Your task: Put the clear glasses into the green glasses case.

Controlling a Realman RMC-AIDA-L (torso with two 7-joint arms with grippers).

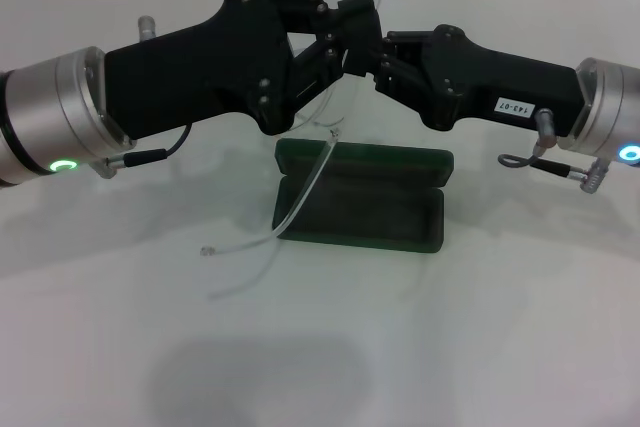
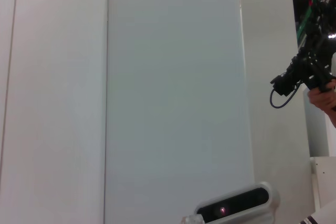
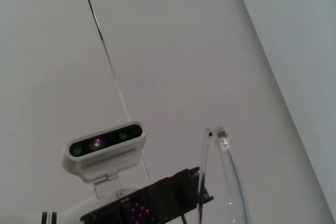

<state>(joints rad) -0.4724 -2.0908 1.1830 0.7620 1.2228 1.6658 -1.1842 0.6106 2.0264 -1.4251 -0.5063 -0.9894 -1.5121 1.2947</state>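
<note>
Above open green case [image 1: 360, 197], both grippers meet mid-air. Left gripper [image 1: 345, 32] and right gripper [image 1: 385, 59] both pinched shut on clear glasses [image 1: 330, 97]. Glasses hang upright; one arm trails toward 7 o'clock above table [image 1: 120, 327]. Case long axis runs 3–9 o'clock.

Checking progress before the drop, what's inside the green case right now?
The open green glasses case shows only its dark lining. The clear glasses hang above it, held between the left gripper and right gripper.
</note>
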